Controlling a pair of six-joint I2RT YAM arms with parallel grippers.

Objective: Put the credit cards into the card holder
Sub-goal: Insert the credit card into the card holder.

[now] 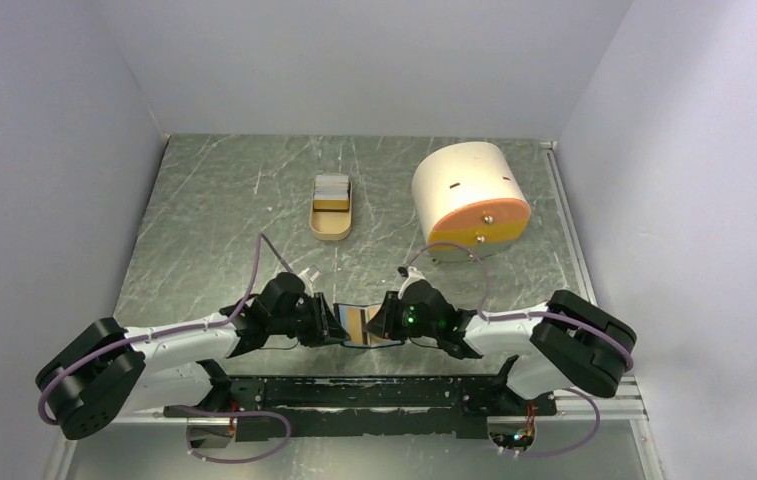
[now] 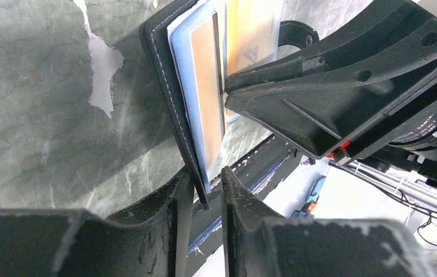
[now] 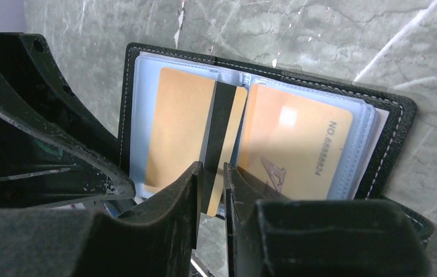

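Observation:
The black card holder (image 1: 357, 325) is held open near the table's front edge, between both grippers. My left gripper (image 2: 205, 179) is part open around its black cover edge (image 2: 164, 75). My right gripper (image 3: 211, 170) is part open at a yellow-orange credit card with a black stripe (image 3: 223, 121), lying flat in the holder's (image 3: 389, 138) left pocket. Another orange card (image 3: 297, 144) sits in the right blue-grey pocket. More credit cards (image 1: 332, 187) lie in the tan tray (image 1: 332, 232).
A big cream-and-orange cylinder (image 1: 469, 195) lies at the back right. The tan tray is at the back middle. Grey walls close in the table on three sides. The right gripper's body (image 2: 348, 98) is close to the left gripper.

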